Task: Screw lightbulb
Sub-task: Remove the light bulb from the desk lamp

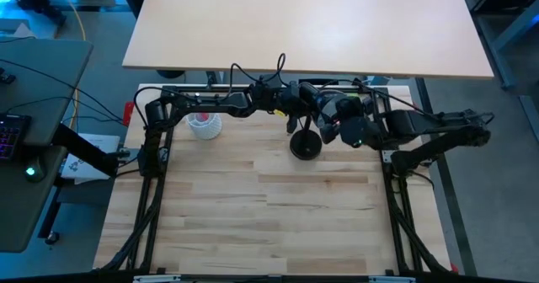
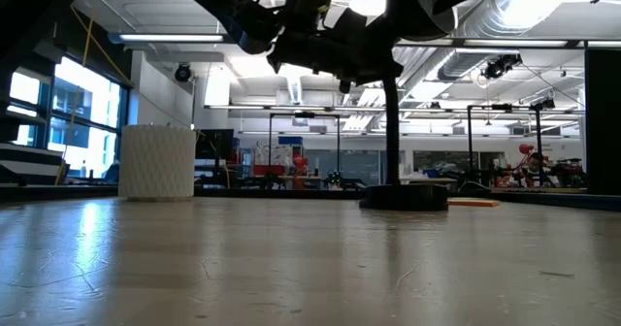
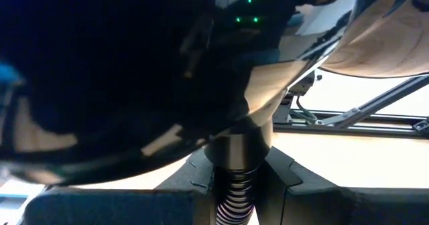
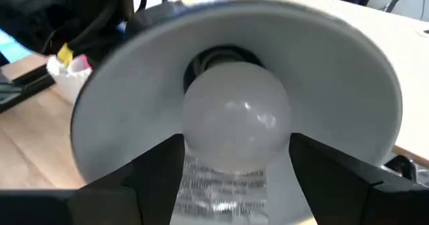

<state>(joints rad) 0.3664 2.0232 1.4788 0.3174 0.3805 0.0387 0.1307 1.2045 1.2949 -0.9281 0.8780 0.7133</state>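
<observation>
The small white frosted lightbulb (image 4: 236,121) is sitting in the mouth of the white-lined, round lamp shade (image 4: 348,84), its rounded end facing the right wrist camera and its neck hidden in the dark socket behind it. The right gripper (image 4: 234,178) is grasping the lightbulb, one dark finger (image 4: 154,175) on each side of the glass.

The left gripper (image 3: 234,185) is clenching around the ribbed silvery neck (image 3: 233,188) just behind the glossy black outside of the shade (image 3: 134,71), with a finger pressing on each side.

From above, both arms are meeting over the far part of the pale wooden desk (image 1: 269,224), above the black desk lamp's round base (image 1: 306,146). The left gripper (image 1: 296,98) is coming in from the left, the right gripper (image 1: 330,114) from the right.

A white ribbed cup holding pink items (image 1: 203,125) is standing on the desk to the left of the lamp, well apart from its base.
</observation>
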